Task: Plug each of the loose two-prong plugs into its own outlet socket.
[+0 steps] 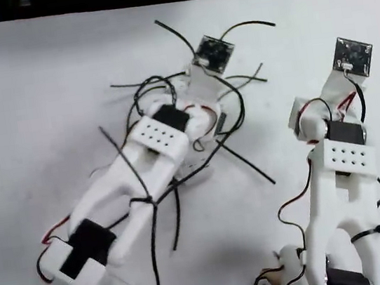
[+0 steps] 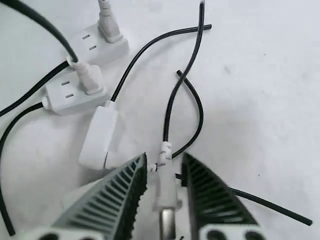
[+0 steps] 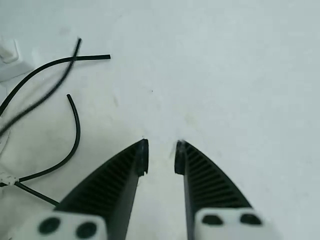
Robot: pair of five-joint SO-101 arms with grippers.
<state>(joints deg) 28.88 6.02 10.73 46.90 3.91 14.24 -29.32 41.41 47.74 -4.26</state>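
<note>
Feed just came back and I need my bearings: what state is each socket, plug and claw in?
First socket: filled.
Second socket: filled.
Third socket: on its side, a plug seated in it.
Loose plug: unplugged, gripped.
Left claw: shut on that plug.
Right claw: open, empty.

White plug (image 2: pixel 167 192) prong end cut off at picture edge.
</note>
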